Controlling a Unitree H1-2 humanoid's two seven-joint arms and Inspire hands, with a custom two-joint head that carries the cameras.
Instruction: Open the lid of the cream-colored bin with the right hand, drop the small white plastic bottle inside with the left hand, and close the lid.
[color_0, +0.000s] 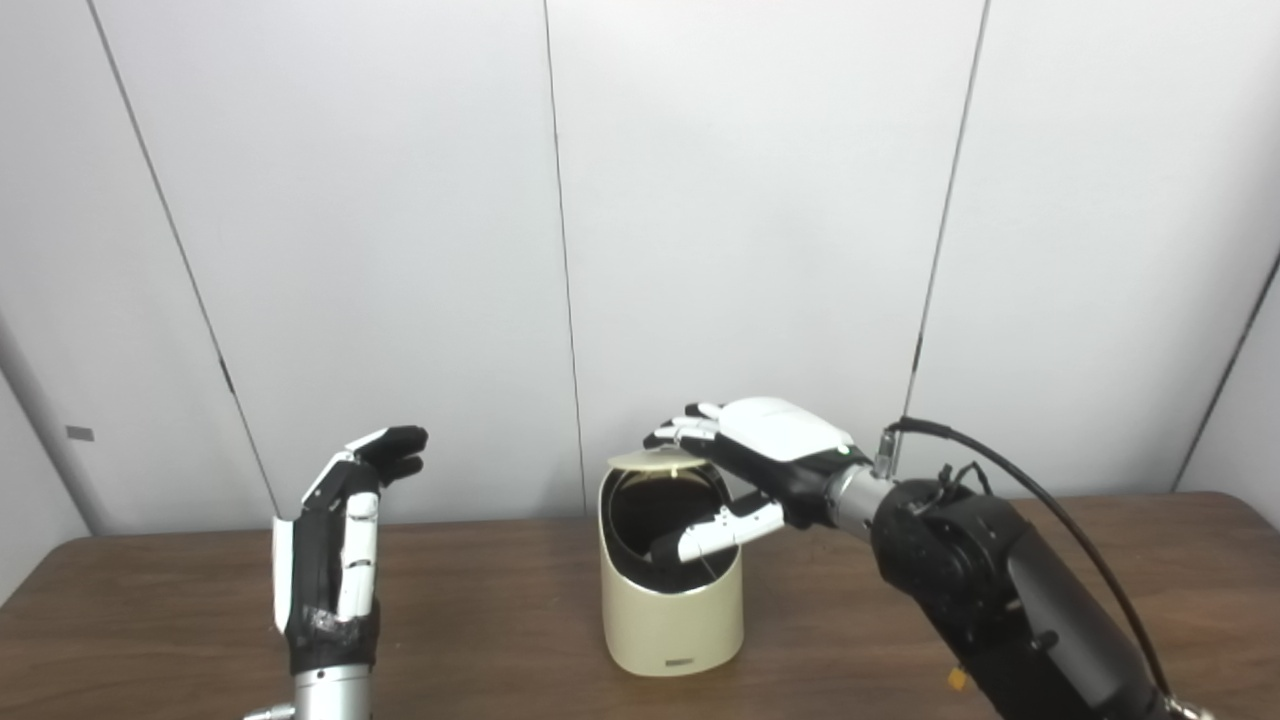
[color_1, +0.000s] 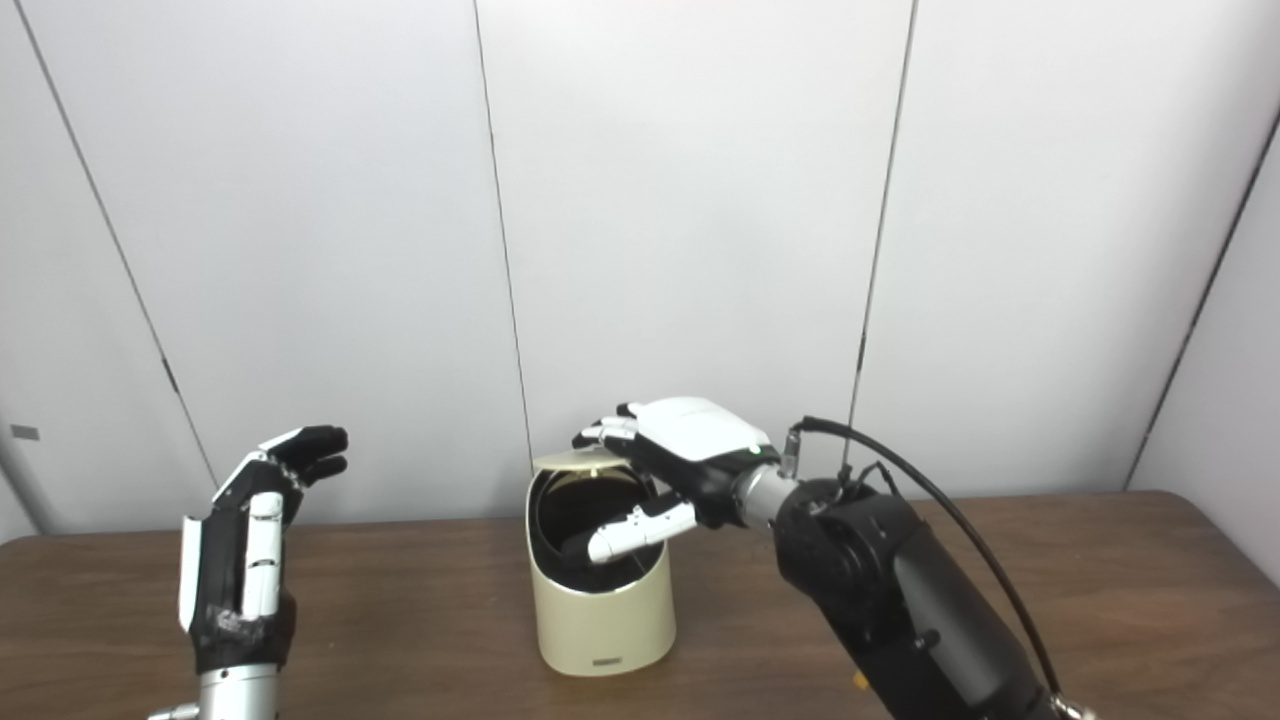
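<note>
Left eye view: my right robot hand (color_0: 770, 450) props the lid (color_0: 655, 459) of the cream-colored bin (color_0: 670, 610) open; my left robot hand (color_0: 335, 550), fingers spread, holds nothing. No bottle visible.

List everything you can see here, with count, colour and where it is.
bin: one, cream, middle of the table, opening facing the camera
lid: one, cream, raised at the top of the bin
table: one, brown wood, across the bottom
wall panels: white, behind the table
cable: one, black, on the right arm
left hand: one, black and white, upright, open, empty, left of the bin
right hand: one, black and white, on the lid
</note>
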